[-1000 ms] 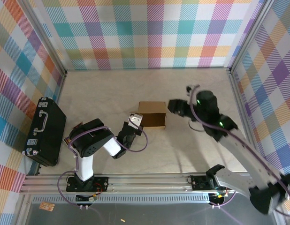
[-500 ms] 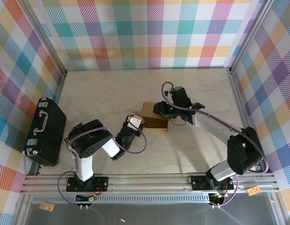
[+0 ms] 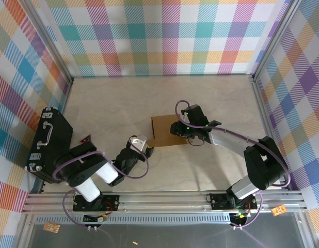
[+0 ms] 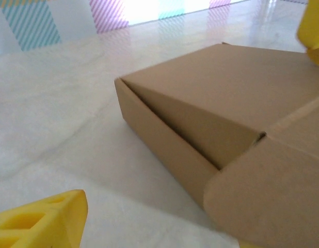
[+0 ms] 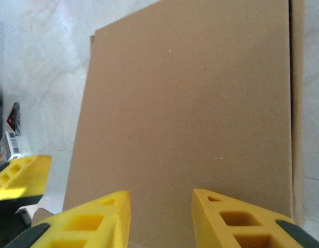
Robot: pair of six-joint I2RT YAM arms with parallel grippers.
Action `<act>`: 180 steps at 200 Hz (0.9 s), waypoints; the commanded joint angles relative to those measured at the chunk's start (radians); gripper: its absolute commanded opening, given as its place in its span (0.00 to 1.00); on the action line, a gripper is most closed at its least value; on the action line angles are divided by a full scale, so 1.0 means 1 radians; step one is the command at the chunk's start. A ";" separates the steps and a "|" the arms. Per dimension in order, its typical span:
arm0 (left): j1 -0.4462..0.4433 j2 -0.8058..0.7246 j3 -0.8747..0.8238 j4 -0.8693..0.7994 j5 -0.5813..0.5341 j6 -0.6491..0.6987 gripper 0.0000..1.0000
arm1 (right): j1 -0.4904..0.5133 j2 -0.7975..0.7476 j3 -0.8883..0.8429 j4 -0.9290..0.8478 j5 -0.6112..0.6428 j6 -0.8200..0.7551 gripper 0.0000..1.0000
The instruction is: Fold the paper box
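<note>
Where the arms are bolted at the near edge, the left gripper is seen with its yellow fingers spread wide and empty, just beside the near left corner of the plain brown cardboard paper box. The box is laid mid-table, lid flat, its inside hidden. The right gripper is held over the lid's right part, jaws parted, nothing clasped. Bare pale marbled table is seen beyond; a black hard case with a handle is set well apart at the left edge.

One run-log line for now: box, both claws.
box: lid down | left claw: open, by near-left corner | right claw: open, above lid
</note>
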 commanded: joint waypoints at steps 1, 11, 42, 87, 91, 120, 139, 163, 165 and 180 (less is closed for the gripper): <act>0.005 -0.179 -0.037 -0.164 0.095 -0.150 0.73 | 0.000 0.038 0.009 0.000 0.027 -0.024 0.37; 0.007 -0.319 -0.017 -0.379 0.117 -0.192 0.74 | 0.000 0.050 0.012 -0.007 0.022 -0.022 0.38; 0.016 -0.714 0.181 -1.090 0.127 -0.280 0.80 | 0.001 0.058 0.012 0.006 -0.017 -0.027 0.38; 0.210 -0.712 0.525 -1.517 0.157 -0.570 0.83 | 0.000 0.040 0.093 -0.061 -0.063 -0.052 0.43; 0.222 -0.680 0.547 -1.526 0.173 -0.570 0.83 | 0.000 0.029 0.107 -0.082 -0.063 -0.060 0.44; 0.273 -0.418 0.652 -1.437 0.357 -0.524 0.83 | -0.028 -0.046 0.173 -0.242 0.031 -0.155 0.53; 0.281 -0.240 0.740 -1.433 0.405 -0.486 0.85 | -0.110 0.022 0.187 -0.274 -0.015 -0.194 0.53; 0.310 -0.085 0.791 -1.389 0.498 -0.484 0.84 | -0.202 0.117 0.180 -0.254 -0.111 -0.202 0.51; 0.312 -0.076 0.793 -1.386 0.499 -0.485 0.83 | -0.207 0.122 0.179 -0.249 -0.116 -0.201 0.51; 0.329 -0.012 0.798 -1.357 0.531 -0.494 0.80 | -0.220 0.159 0.174 -0.232 -0.162 -0.210 0.49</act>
